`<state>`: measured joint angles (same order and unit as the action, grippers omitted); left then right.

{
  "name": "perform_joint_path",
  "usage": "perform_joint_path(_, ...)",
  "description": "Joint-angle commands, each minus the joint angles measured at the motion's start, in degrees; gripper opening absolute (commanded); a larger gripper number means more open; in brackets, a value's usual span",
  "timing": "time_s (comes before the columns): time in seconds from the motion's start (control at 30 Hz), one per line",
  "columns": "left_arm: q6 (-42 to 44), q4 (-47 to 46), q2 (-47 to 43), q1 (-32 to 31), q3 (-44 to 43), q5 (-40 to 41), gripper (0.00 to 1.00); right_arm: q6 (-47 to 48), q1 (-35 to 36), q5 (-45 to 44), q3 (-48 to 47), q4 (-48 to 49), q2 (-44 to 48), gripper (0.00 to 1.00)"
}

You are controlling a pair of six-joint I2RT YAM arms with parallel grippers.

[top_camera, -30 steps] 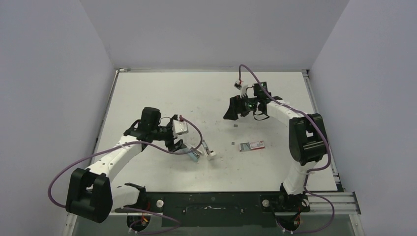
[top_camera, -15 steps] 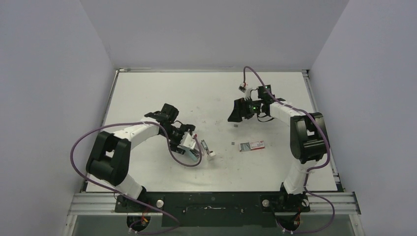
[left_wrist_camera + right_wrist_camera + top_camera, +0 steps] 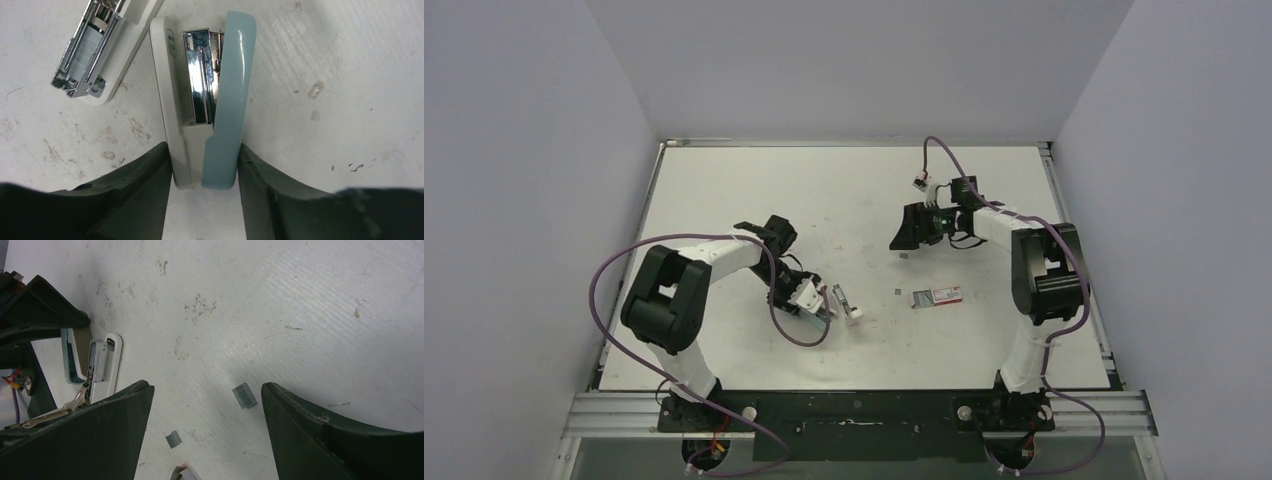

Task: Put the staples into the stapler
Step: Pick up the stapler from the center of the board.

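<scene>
Soft, even light, seemingly from overhead, keeps the worktop (image 3: 724, 190) bright with faint shadows, while chrome on the stapler (image 3: 202, 95) glints in the left wrist view, whose dark bottom edge looks soft.

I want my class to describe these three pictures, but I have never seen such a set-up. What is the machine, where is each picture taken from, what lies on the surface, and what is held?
These are two robot arms bolted at the near edge of a white table. One picture looks down from above and behind them. The other two come from a camera on each wrist, so the dark shapes at the bottom are that arm's own fingers. The left gripper is shut on a pale blue and white stapler on the table. Beside it lies a white piece with an open metal channel. The right gripper hangs open, holding nothing, above small grey staple strips. A small red-and-white box lies nearby.
</scene>
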<state>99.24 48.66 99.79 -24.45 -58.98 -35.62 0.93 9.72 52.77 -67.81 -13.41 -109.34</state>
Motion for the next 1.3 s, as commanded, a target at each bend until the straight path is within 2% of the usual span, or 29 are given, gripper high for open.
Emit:
perform_joint_path(0.0,1.68,4.09,1.14,-1.29,-2.06,-0.88,0.42,-0.01,-0.52,2.44,-2.89,1.06,-0.40,0.80)
perform_joint_path(0.23,1.91,9.24,-2.94,-1.25,-0.56,-0.77,0.17,-0.93,-0.40,3.90,-3.46,1.66,1.17,0.80)
perform_joint_path(0.33,1.13,13.62,-6.58,-0.27,-0.74,-1.30,0.09,0.00,0.45,4.35,-3.56,1.25,3.52,0.80)
perform_joint_path(0.47,-1.34,22.19,-9.36,2.71,-5.90,-8.76,0.03,-0.31,2.23,7.64,-4.14,2.69,7.31,0.80)
perform_joint_path(0.7,-12.96,32.78,-7.37,3.79,-18.95,-26.12,0.00,0.20,5.36,16.16,-7.50,2.58,11.94,0.81)
perform_joint_path(0.83,-18.31,35.84,-4.79,3.83,-25.96,-32.52,0.00,4.52,5.96,21.23,-8.86,-2.44,14.50,0.80)
perform_joint_path(1.03,-26.26,34.98,-1.61,3.62,-31.77,-36.37,0.00,13.87,7.59,23.70,-11.51,-14.40,17.10,0.76)
perform_joint_path(1.27,-29.35,33.26,0.43,2.67,-33.05,-37.08,0.00,24.87,9.91,23.18,-13.52,-26.58,18.10,0.71)
